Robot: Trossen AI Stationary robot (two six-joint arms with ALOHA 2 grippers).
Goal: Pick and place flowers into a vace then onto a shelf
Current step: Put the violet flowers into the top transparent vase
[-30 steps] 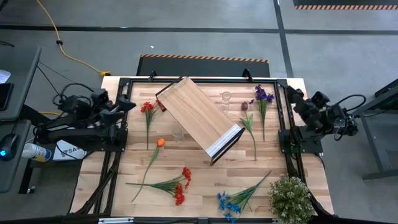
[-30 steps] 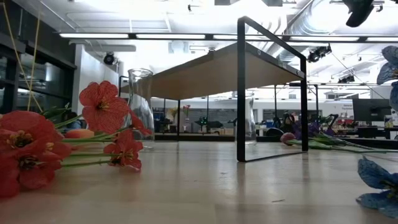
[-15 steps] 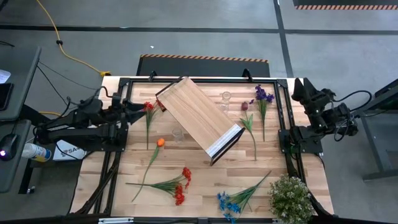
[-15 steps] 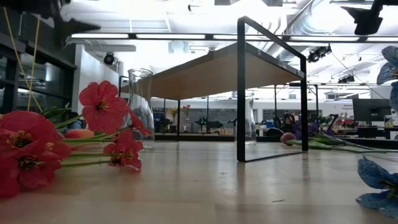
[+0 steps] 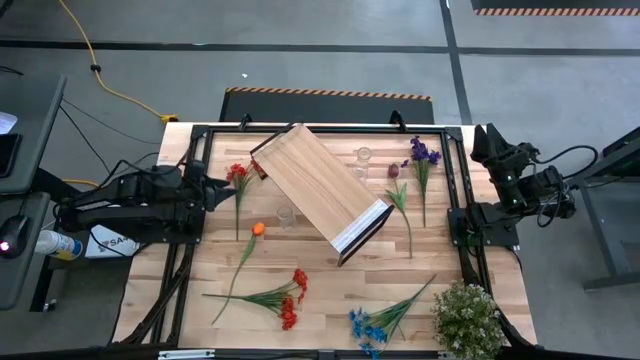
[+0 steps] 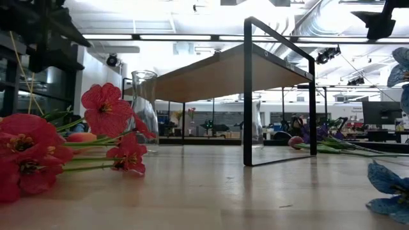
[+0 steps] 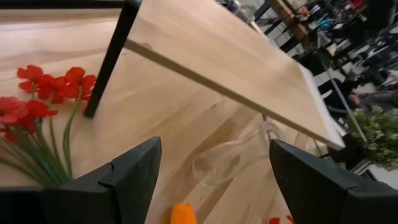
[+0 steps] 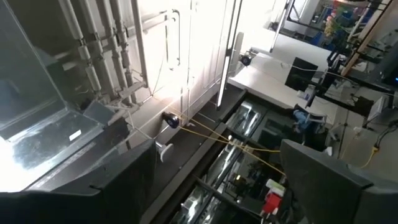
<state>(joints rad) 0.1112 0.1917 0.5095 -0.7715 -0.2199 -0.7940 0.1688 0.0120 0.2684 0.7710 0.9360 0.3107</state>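
Overhead and wrist views of a wooden bench (image 5: 330,300) carrying a shelf and scattered flowers. Along the near edge lie a blue flower (image 5: 372,324) and, at the near right corner, a bushy potted plant (image 5: 467,318); just left of the blue one, a red spray (image 5: 290,297) rests on long green stems. Farther in, an orange flower (image 5: 257,229) lies toward the left edge. The shelf (image 5: 318,185), a light-wood board with a white end, stands slanted across the middle of the bench, with a clear glass vase (image 5: 287,215) at its near left side. Toward the far right corner lie a purple flower (image 5: 423,153) and a dark maroon one (image 5: 393,171), with a second glass vase (image 5: 363,156) beside them. A red flower (image 5: 238,173) lies near the far left corner. The left gripper (image 5: 208,187) hovers next to it, fingers (image 7: 134,171) spread and empty. The right gripper (image 5: 487,145) is raised off the far right edge, fingers parted, holding nothing.
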